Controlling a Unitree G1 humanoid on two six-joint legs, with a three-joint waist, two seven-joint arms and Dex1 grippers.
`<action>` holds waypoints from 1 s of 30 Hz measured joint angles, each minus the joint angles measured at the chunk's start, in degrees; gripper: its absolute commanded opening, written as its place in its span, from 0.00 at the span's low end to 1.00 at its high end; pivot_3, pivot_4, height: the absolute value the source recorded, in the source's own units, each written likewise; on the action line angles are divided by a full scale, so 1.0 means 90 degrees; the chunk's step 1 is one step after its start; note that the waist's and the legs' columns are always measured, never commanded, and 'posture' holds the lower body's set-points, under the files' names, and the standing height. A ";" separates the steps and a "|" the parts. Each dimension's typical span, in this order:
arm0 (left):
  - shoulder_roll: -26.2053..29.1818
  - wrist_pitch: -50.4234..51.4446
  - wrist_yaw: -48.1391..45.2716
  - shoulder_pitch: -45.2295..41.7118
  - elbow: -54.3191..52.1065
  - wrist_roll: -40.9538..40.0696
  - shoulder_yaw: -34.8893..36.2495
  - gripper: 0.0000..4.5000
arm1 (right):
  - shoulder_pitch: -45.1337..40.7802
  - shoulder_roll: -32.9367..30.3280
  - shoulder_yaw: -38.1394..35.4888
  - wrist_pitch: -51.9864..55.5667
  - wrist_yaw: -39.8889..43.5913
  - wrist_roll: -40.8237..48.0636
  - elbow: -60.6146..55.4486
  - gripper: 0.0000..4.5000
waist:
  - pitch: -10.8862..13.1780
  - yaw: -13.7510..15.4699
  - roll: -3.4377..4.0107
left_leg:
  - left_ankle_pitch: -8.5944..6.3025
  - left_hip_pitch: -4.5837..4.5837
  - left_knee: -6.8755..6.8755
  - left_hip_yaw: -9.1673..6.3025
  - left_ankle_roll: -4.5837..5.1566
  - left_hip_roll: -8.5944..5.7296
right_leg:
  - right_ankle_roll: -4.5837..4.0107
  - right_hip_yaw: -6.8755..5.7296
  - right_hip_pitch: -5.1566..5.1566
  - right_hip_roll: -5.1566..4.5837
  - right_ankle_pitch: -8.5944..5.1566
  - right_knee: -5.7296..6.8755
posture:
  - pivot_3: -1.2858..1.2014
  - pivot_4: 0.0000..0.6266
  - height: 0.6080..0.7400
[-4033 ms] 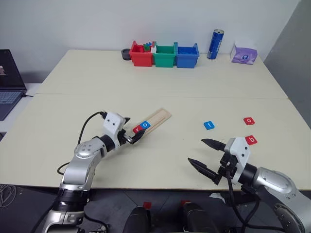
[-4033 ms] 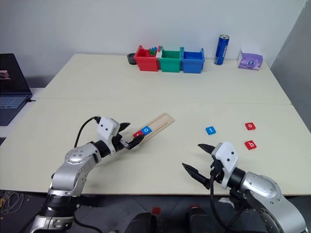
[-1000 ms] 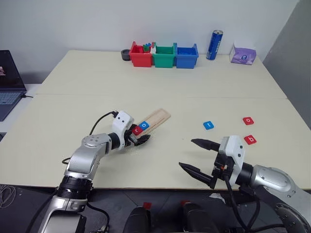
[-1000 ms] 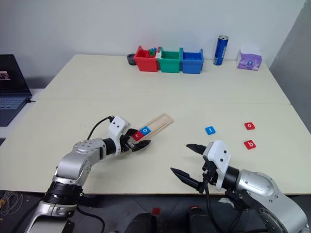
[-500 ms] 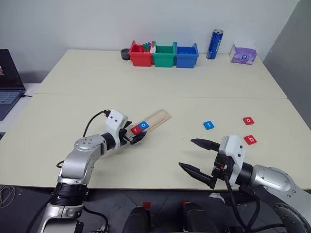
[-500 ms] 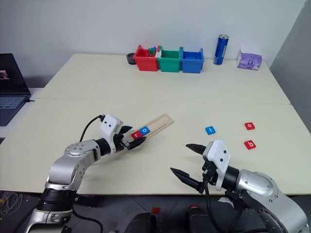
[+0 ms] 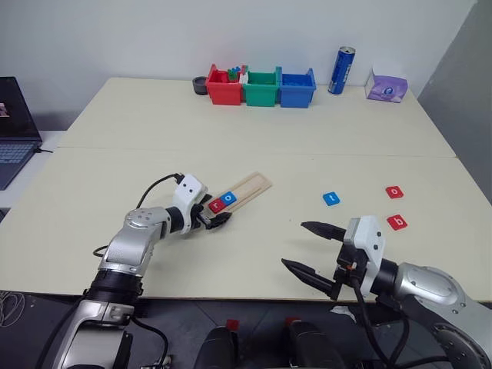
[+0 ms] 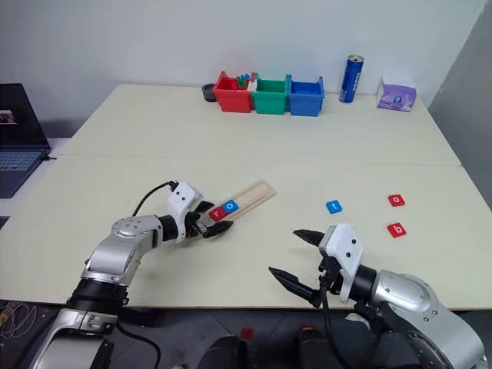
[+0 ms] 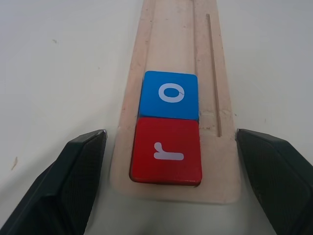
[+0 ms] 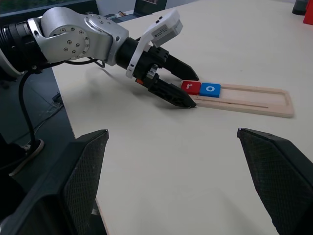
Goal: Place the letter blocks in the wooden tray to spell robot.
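**A:** Start closest in. What is the right gripper [image 7: 312, 251] doing?

**B:** It hovers over the near edge of the table [image 7: 254, 154], jaws spread wide, nothing between them.

**A:** And the letter blocks on that side?

**B:** Beyond it and to its right, a red b block [image 7: 397, 222] lies loose on the table. Farther out sit a blue t block [image 7: 330, 199] and a red o block [image 7: 394, 192], each well apart from the fingers.

**A:** The left gripper [image 7: 215, 214]?

**B:** Also released. Its two black fingers [image 9: 73, 181] stand apart, one on either side of the near end of the wooden tray [image 9: 181, 58], without closing on it.

**A:** What lies in the tray?

**B:** Right between the fingertips, a red r block [image 9: 166, 151] sits at the tray's near end. A blue o block [image 9: 169, 95] touches it on the far side. Past those two, the groove runs on bare wood away from the gripper.

**A:** Anything farther back?

**B:** Well beyond both grippers, along the far edge: a red bin [image 7: 224, 87], a green bin [image 7: 260, 87] and a blue bin [image 7: 296, 88] in a row, then a blue can [image 7: 339, 71] and a purple packet [image 7: 386, 86]. Off to the left gripper's left, a laptop [image 7: 15, 127].
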 measured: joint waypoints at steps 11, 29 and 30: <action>0.0034 0.0415 -0.0096 -0.0042 -0.0290 0.0154 -0.0167 0.86 | 0.0113 -0.0001 0.0001 -0.0030 0.0007 0.0003 -0.0005 1.00 | -0.0001 -0.0001 0.0001 | 0.0000 0.0002 0.0000 -0.0002 0.0000 0.0000 | 0.0000 0.0002 0.0000 0.0000 0.0000 0.0000 | 0.52 0.24 1.00; 0.0259 -0.0322 -0.1440 -0.0050 -0.0325 0.0153 -0.0668 0.75 | 0.0384 -0.0581 -0.0695 -0.0232 0.0307 -0.0236 0.0024 1.00 | -0.0001 0.0026 0.0000 | 0.0000 -0.0004 0.0001 0.0007 0.0000 -0.0007 | 0.0001 -0.0002 0.0001 -0.0004 -0.0001 -0.0005 | 0.52 0.24 1.00; 0.0254 -0.0498 -0.1654 -0.0077 -0.0317 0.0164 -0.0802 0.75 | 0.0490 -0.0653 -0.0860 -0.0248 0.0359 -0.0236 0.0025 1.00 | -0.0001 0.0027 0.0000 | 0.0000 -0.0006 0.0001 0.0007 0.0000 -0.0007 | 0.0001 -0.0001 0.0001 -0.0004 -0.0001 -0.0005 | 0.52 0.24 1.00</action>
